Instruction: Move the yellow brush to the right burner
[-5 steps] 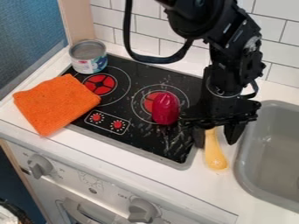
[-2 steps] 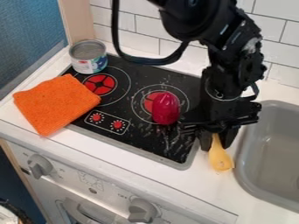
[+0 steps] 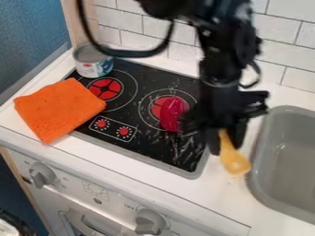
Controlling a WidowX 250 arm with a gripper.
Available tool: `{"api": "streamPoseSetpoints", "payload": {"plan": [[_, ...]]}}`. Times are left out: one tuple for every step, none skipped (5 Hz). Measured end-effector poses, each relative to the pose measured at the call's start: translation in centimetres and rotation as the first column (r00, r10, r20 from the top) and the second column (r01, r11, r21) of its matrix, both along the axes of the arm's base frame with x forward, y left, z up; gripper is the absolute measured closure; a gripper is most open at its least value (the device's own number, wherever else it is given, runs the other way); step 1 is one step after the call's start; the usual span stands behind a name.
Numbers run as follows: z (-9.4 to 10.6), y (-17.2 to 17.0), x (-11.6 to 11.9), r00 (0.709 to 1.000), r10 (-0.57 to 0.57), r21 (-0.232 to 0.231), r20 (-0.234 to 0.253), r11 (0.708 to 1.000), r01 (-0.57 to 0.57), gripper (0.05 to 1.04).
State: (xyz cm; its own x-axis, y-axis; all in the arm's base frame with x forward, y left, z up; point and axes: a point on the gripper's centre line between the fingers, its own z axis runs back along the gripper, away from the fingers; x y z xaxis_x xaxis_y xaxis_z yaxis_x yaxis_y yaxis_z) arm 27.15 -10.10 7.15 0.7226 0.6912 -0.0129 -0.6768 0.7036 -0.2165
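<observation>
Finding yellow brush [image 3: 232, 157] in gripper [image 3: 226, 136], away from right burner [image 3: 155, 109]

Recording tilted brush over the white counter strip [image 3: 148, 175] between cooktop [image 3: 140, 79] and sink [image 3: 271, 150]. Noting its broad end low, toward the sink's near-left edge. Cannot tell from the view whether it touches the counter. Finding the fingers closed around the narrow upper end, pinching the brush. Noting small yellow crumbs [image 3: 234, 178] just below the broad end. Tracing the black arm [image 3: 218, 55] down from the top edge, across the cooktop's right side.

Recording a glossy red rounded object [image 3: 171, 114] on the right burner, partly hidden behind the gripper. Noting red left burner [image 3: 105, 89] farther left, and two small red knobs [image 3: 124, 132] on the cooktop's near side. Finding an open-topped can [image 3: 95, 69] upright at the far-left corner. Noting orange cloth [image 3: 60, 109] over the left edge, partly on cooktop, partly on counter. Listing two gray dials [image 3: 42, 175] along the front panel, and white tiles [image 3: 141, 37] behind.
</observation>
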Motion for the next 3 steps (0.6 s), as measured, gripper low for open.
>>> {"api": "streamPoseSetpoints", "payload": {"plan": [[0.3,1.1,-0.3,0.997,0.059,-0.062,-0.042,0.996,-0.062,0.757],[0.4,2.2,-0.2,0.993,0.103,-0.090,-0.063,0.990,-0.109,0.758],[-0.4,2.9,0.1,0.990,0.117,-0.068,-0.082,0.990,-0.122,0.758]]}}
